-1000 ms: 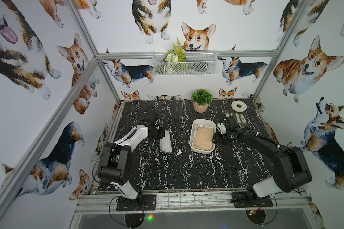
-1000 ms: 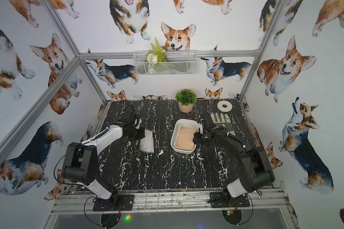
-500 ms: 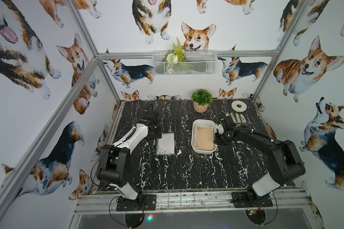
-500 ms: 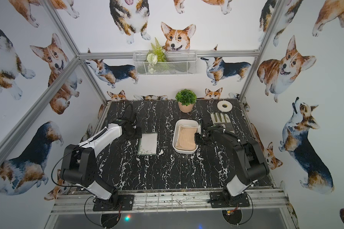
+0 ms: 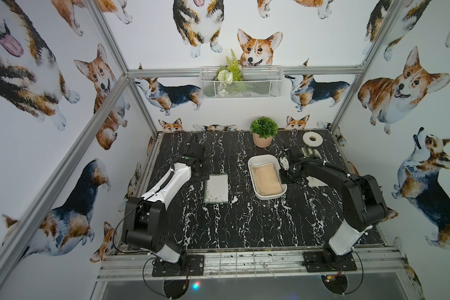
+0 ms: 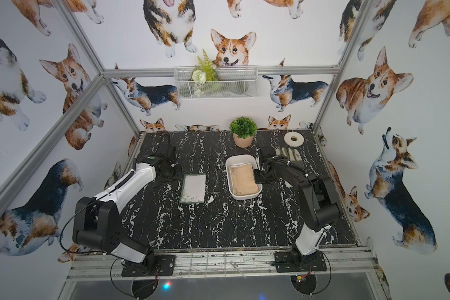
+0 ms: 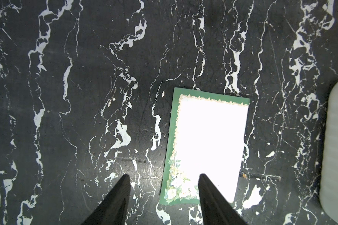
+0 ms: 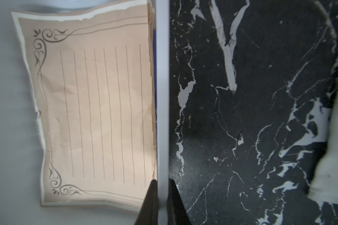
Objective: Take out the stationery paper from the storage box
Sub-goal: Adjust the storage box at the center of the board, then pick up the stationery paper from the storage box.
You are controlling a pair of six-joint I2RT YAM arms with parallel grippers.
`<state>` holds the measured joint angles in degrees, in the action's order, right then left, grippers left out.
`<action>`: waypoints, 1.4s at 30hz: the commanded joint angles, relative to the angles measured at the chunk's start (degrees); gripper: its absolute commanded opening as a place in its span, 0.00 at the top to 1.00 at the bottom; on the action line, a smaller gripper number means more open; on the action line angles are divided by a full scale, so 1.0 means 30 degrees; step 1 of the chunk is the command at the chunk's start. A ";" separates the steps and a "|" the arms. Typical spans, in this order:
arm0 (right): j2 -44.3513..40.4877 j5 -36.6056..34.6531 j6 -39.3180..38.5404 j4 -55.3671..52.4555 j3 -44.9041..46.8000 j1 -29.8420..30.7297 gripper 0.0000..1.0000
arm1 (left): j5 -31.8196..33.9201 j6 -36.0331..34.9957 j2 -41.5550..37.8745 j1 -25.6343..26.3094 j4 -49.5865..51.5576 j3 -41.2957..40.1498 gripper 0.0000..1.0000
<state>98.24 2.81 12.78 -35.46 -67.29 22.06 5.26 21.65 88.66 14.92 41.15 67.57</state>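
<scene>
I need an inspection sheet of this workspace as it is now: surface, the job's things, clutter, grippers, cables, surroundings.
Surface: black marble tabletop with white veins.
Job's things: tan ruled stationery sheets lie in the shallow white storage box; one green-bordered white sheet lies flat on the tabletop, outside it.
Clutter: green potted plant, white tape roll, grey-and-white glove, all at the back.
Grippers: left gripper open, empty, at one end of the green-bordered sheet; right gripper shut on the box's wall.
Cables: black cables run along both arms, off the papers.
Surroundings: corgi-print walls; white wire-mesh basket with greenery on the back wall.
</scene>
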 commanded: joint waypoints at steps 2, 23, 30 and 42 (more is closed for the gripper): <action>-0.0288 -0.1108 -0.0060 -0.0605 -0.0494 -0.0001 0.44 | 0.0095 0.0196 -0.0285 -0.0021 0.0292 0.0068 0.41; 0.2279 -0.1908 0.0545 -0.1114 -0.4425 0.2589 0.38 | -0.4111 0.0203 -0.4449 -0.0021 -0.4579 -0.2339 0.35; 0.4799 -0.4226 0.0421 -0.1851 -0.6102 0.2870 0.33 | -0.4338 0.0137 -0.4352 -0.0021 -0.4602 -0.2508 0.35; 0.6355 -0.3963 0.1269 -0.1421 -0.6092 0.2870 0.28 | -0.4220 -0.0127 -0.4476 -0.0048 -0.4521 -0.2723 0.35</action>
<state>116.51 -9.06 14.98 -39.27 -85.56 30.50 -7.33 22.00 75.48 14.90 28.27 59.44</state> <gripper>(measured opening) 0.720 0.645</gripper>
